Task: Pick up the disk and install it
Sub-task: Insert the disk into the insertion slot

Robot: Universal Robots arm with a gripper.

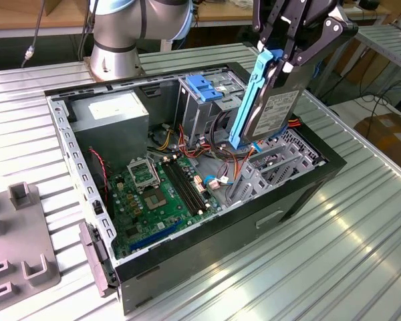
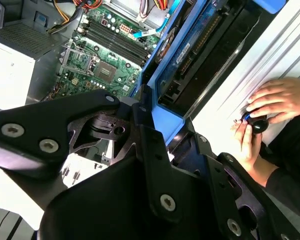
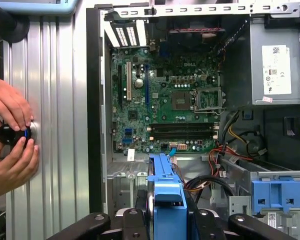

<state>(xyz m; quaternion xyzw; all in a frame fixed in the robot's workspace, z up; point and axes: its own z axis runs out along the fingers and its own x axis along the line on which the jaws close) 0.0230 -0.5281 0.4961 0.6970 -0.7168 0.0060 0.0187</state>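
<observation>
One black metal gripper [image 3: 169, 220] is crowding the foreground in both wrist views, its linkage arms spreading to either side. Its two fingers are pressing together on the upper end of one disk [image 1: 271, 110], a flat, dark grey rectangular drive carrying a white label and a blue plastic rail along its edge. In the exterior view the gripper [image 1: 281, 57] is holding this disk upright and slightly tilted. The disk is hanging in the air over the end of one open black computer case [image 1: 301, 194] that lies towards the exterior view's right. That case is lying on its side on one ribbed silver metal table [image 1: 321, 267].

Inside the case, one green motherboard [image 1: 157, 194] is lying flat. One grey power-supply box with a white sticker [image 1: 113, 117] is sitting at the far corner. One metal drive cage with a blue plastic top [image 1: 204, 90] is standing just beside the hanging disk. A tangle of red, orange and black cables [image 1: 220, 160] is running between the cage and the board.

In the first wrist view, two hands of a person, one [image 3: 7, 107] above the other [image 3: 12, 165], are gripping one small round black object [image 3: 10, 134] on the table beside the case. One grey moulded fixture [image 1: 20, 247] is resting on the table at the exterior view's left, well apart from the case.
</observation>
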